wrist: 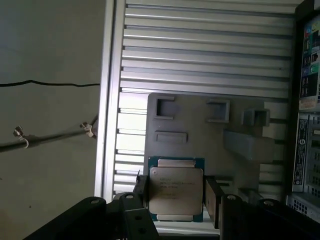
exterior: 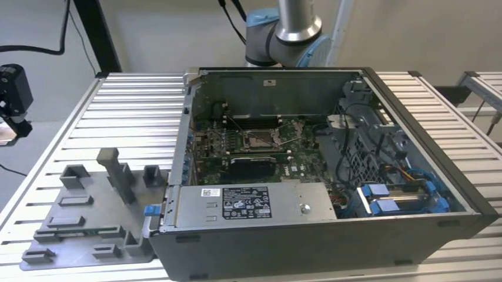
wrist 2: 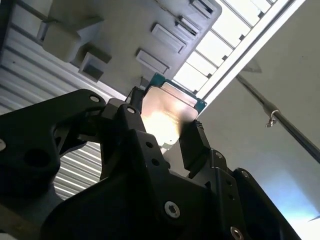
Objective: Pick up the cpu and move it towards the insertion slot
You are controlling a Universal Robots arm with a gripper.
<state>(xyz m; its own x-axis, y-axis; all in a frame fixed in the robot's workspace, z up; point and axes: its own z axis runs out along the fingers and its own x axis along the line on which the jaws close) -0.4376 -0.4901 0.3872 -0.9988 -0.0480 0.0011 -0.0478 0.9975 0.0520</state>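
My gripper (wrist: 176, 199) is shut on the cpu (wrist: 176, 192), a flat silvery square chip with a green rim. One black finger (wrist: 141, 192) presses each of two opposite edges. The cpu (wrist 2: 165, 117) hangs in the air well above the grey plastic tray (wrist: 200, 130). In the exterior view the gripper (exterior: 8, 120) is at the far left edge, above and beyond the tray (exterior: 86, 217), with the cpu (exterior: 4, 134) at its tip. The insertion slot (exterior: 260, 139), a silver-framed square socket, lies on the green board inside the open computer case (exterior: 314, 235), far to the exterior view's right of the gripper.
The case's raised wall (exterior: 187, 117) stands between the gripper and the socket. A labelled power supply (exterior: 247, 202), cables and blue drive brackets (exterior: 392, 197) fill the case's near side. The ribbed metal table (exterior: 126, 117) ends just beside the tray. The arm's base (exterior: 283, 35) is behind the case.
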